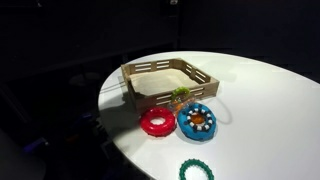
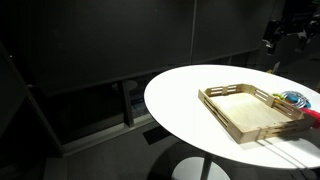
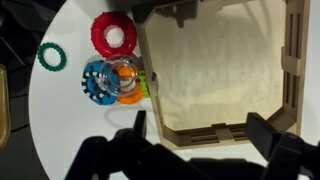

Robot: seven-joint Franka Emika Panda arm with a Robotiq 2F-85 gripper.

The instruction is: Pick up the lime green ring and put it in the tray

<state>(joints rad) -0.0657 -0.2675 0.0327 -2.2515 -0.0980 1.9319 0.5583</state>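
The lime green ring [image 3: 146, 85] shows as a small bright sliver outside the tray wall, against an orange ring [image 3: 128, 88] stacked on the blue ring [image 3: 98, 82]. In an exterior view it sits at the tray's near side [image 1: 180, 95]. The tan wooden tray [image 3: 290, 60] fills the wrist view and shows in both exterior views [image 1: 135, 72] [image 2: 215, 97]; its floor is bare. My gripper [image 3: 200, 130] is open and empty, high above the tray's edge. It shows at the top right of an exterior view [image 2: 284, 32].
A red ring [image 1: 155, 122] [image 3: 114, 35] lies beside the blue ring [image 1: 197, 120]. A darker emerald bumpy ring [image 1: 196, 170] [image 3: 50, 57] lies near the round white table's [image 1: 270, 110] edge. The surroundings are dark.
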